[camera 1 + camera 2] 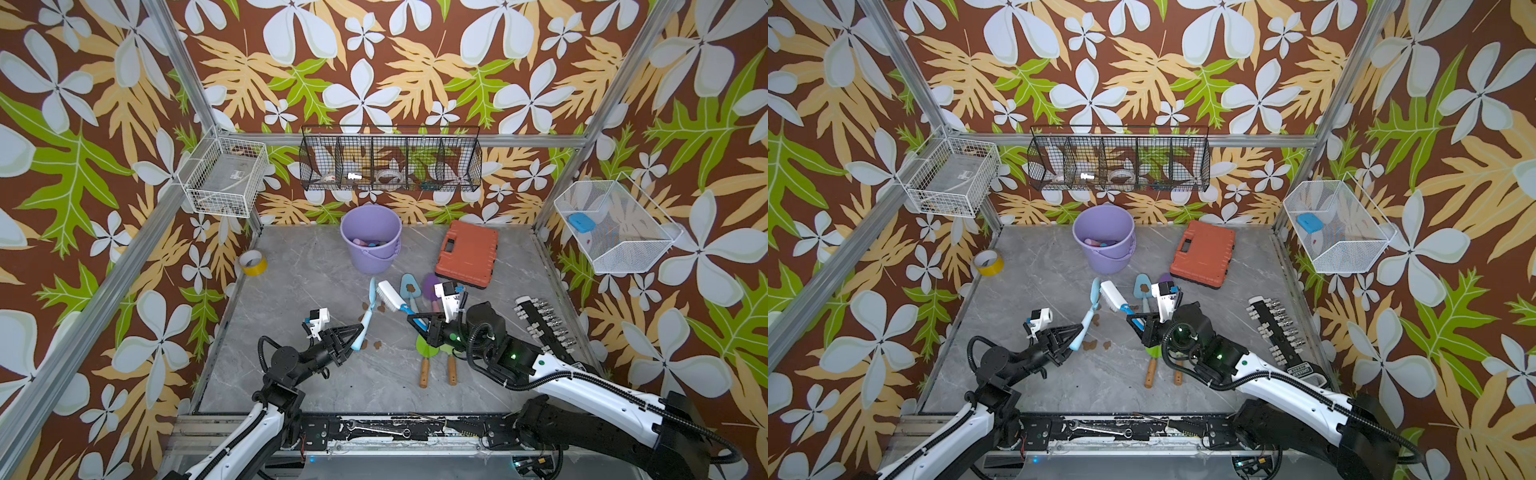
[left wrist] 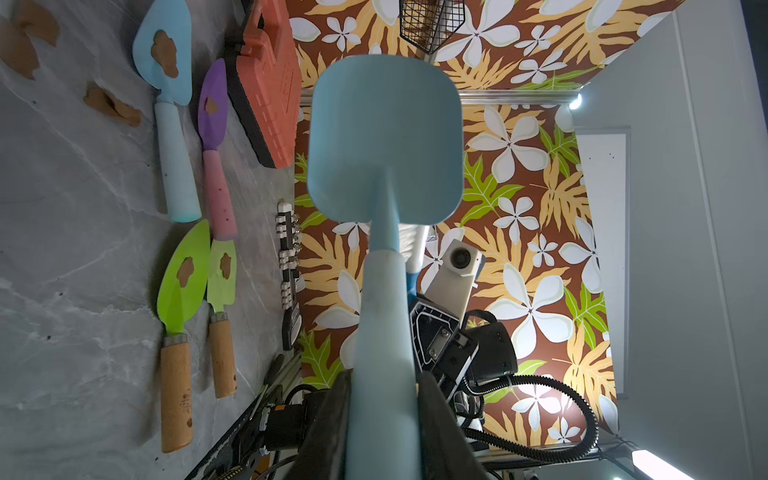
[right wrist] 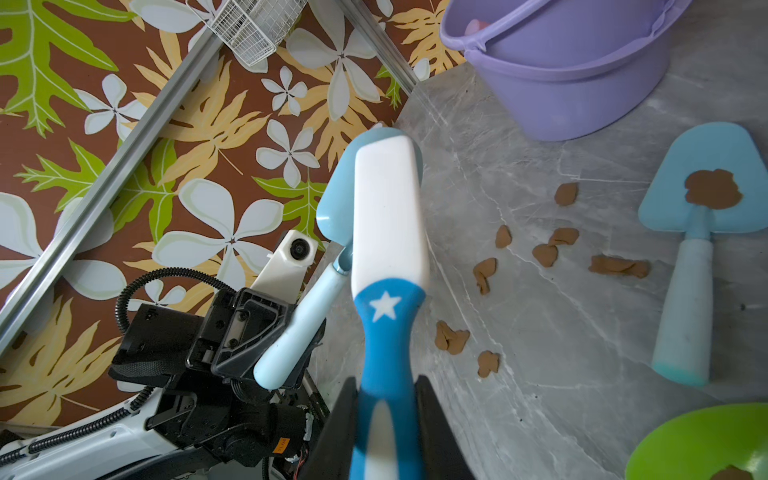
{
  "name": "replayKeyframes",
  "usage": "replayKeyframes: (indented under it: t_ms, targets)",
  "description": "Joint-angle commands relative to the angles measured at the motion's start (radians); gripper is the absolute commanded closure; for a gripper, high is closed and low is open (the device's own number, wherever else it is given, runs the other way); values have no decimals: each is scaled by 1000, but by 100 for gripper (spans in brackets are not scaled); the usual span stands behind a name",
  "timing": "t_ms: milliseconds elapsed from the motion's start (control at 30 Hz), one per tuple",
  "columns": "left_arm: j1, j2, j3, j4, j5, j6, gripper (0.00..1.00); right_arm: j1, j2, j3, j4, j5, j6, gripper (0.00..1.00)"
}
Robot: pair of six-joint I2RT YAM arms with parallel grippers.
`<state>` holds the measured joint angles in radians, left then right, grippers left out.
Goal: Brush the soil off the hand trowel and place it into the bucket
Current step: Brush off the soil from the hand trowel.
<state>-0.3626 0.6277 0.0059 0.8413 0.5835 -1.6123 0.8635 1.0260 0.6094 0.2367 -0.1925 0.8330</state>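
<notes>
**Left gripper (image 1: 354,337) offers trowel (image 1: 366,318) for brushing**

Clamped shut on the blue handle, it meets the brush (image 1: 390,295), whose handle the right gripper (image 1: 413,319) pinches, bristles at the blade. Soil (image 1: 378,344) blobs dot the grey marble table (image 1: 332,386). Next, likely: trowel into the lavender bucket (image 1: 370,257) by the floral wall (image 1: 415,83).
</notes>
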Motion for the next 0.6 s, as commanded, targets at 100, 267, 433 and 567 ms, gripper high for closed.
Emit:
replayKeyframes:
  t_ms: [100,267,433,567]
  targets:
    - [22,27,0,62,23,18,100,25,7,-38,43,-16,22,100]
    - [57,30,5,65,48,17,100,23,6,-31,-53,48,0,100]
    - [72,22,22,35,68,32,100,22,21,11,-80,87,-27,100]
    - [75,10,35,-26,73,64,100,23,18,49,-64,80,-45,100]
